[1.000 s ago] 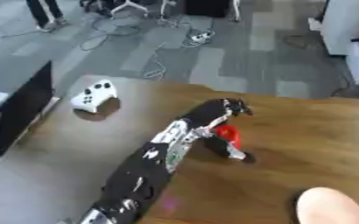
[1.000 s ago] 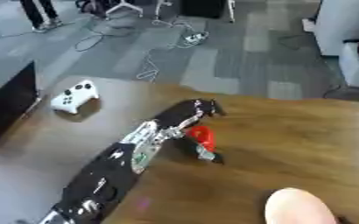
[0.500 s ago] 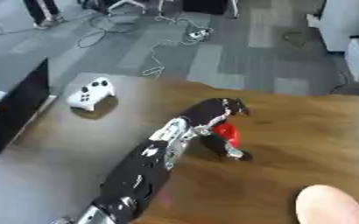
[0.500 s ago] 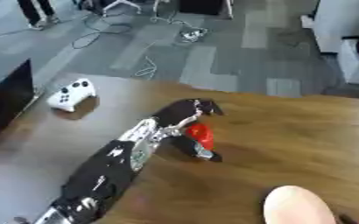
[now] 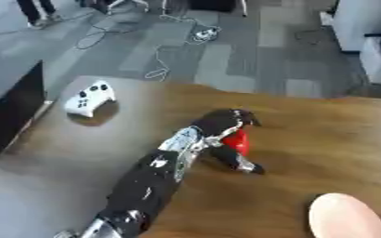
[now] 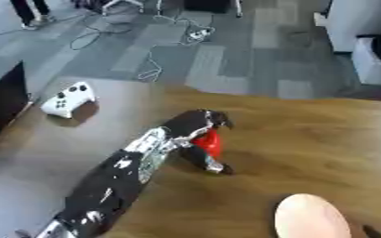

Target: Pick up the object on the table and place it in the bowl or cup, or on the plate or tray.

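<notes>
So far we judge the task to be at its grasping stage, with the placing wholly left to do: our left hand (image 5: 224, 124) is still open, with its fingers and thumb either side of the red object (image 5: 238, 141), which shows just under the palm and between the fingers, and we cannot tell whether it rests on the wooden surface (image 5: 324, 135) or is lifted just off it. A dark fingertip or thumb reaches down past the red object on the near side and seems to touch the surface. The pale, rounded thing (image 5: 346, 218) near and to the right of the hand, at the lower edge of the view, may be the plate or bowl meant to receive the object, though we see only part of it and cannot be sure; it lies well apart from the hand. The left arm stretches out from the lower left, forearm running diagonally up to the hand, wrist bent so the palm faces down over the object. Far to the left of the hand lies a white game controller (image 5: 89, 98), untouched. Of our right hand only a dark fingertip shows, at the lower right edge of the right eye view.
</notes>
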Motion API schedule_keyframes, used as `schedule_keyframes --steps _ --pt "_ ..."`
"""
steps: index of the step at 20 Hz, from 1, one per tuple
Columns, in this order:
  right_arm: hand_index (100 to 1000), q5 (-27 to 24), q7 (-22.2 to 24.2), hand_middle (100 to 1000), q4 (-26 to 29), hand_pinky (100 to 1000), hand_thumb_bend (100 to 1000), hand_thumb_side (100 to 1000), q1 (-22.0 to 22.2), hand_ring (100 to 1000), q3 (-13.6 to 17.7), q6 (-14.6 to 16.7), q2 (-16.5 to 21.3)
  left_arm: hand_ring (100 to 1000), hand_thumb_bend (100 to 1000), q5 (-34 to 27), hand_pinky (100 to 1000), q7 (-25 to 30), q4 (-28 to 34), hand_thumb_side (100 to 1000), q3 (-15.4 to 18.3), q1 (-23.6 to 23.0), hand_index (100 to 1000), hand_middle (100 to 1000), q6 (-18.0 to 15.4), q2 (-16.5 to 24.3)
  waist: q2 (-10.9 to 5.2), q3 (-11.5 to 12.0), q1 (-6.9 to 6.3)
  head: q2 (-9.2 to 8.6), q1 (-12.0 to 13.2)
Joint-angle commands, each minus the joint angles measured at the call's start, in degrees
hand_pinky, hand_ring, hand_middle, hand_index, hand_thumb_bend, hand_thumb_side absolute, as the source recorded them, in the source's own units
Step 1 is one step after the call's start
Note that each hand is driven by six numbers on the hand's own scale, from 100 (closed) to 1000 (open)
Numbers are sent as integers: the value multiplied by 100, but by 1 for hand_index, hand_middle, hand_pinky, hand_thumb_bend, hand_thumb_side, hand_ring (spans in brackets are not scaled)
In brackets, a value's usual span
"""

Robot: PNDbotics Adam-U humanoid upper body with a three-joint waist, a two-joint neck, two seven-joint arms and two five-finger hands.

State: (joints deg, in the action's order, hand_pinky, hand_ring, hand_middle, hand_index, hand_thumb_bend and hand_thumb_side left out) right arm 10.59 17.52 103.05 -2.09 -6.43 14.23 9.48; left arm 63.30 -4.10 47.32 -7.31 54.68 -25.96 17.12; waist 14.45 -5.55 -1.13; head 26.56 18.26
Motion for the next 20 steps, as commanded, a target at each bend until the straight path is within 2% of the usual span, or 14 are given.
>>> schedule_keyframes --steps 1,6,7,8,9,10,12,13,14,15,16,20 --pt "984 -39 10 593 133 594 100 1000 -14 706 28 -20 43 618 732 178 447 75 -30 766 11 127 796 706 -13 48 -52 -19 -13 -24 58" --pt "984 -41 23 593 138 593 100 1000 -25 705 22 -30 51 549 673 393 319 154 -117 687 -19 181 756 623 -48 21 -38 -34 -33 -24 51" --pt "984 -41 25 593 137 593 100 1000 -27 706 21 -31 52 541 659 420 294 159 -125 664 -20 188 753 617 -50 17 -36 -35 -37 -23 48" --pt "984 -41 29 593 135 594 100 1000 -29 706 19 -33 53 526 617 445 247 167 -133 593 -21 196 749 605 -46 17 -35 -34 -42 -22 43" --pt "984 -40 32 593 134 594 100 1000 -30 706 17 -34 54 526 617 465 247 176 -142 593 -21 203 749 605 -39 17 -35 -33 -45 -20 40" --pt "985 -40 34 593 133 594 100 1000 -31 706 16 -35 56 494 572 484 196 191 -154 485 -21 211 741 585 -26 21 -36 -31 -51 -19 36" --pt "985 -42 38 593 131 594 100 1000 -33 706 16 -37 60 452 529 509 139 225 -172 357 -21 225 722 550 5 28 -36 -27 -61 -14 28" --pt "985 -42 40 594 130 594 100 1000 -34 706 15 -39 62 430 508 518 109 246 -178 262 -23 232 704 529 24 32 -37 -25 -66 -9 24" --pt "985 -41 42 594 129 594 100 1000 -33 706 15 -40 64 412 494 529 100 270 -182 206 -27 240 690 512 45 38 -39 -22 -71 -4 20" --pt "985 -41 44 594 128 594 100 1000 -33 706 16 -41 65 408 491 536 100 294 -183 195 -31 246 686 508 66 43 -41 -20 -74 0 17" --pt "986 -41 46 594 126 595 100 1000 -30 706 17 -43 66 374 474 544 100 322 -186 110 -35 252 657 477 88 48 -45 -17 -78 6 14" --pt "986 -43 50 594 118 595 100 1000 -19 706 22 -48 68 294 433 561 100 399 -146 115 -61 271 578 401 146 63 -65 -10 -88 24 2"
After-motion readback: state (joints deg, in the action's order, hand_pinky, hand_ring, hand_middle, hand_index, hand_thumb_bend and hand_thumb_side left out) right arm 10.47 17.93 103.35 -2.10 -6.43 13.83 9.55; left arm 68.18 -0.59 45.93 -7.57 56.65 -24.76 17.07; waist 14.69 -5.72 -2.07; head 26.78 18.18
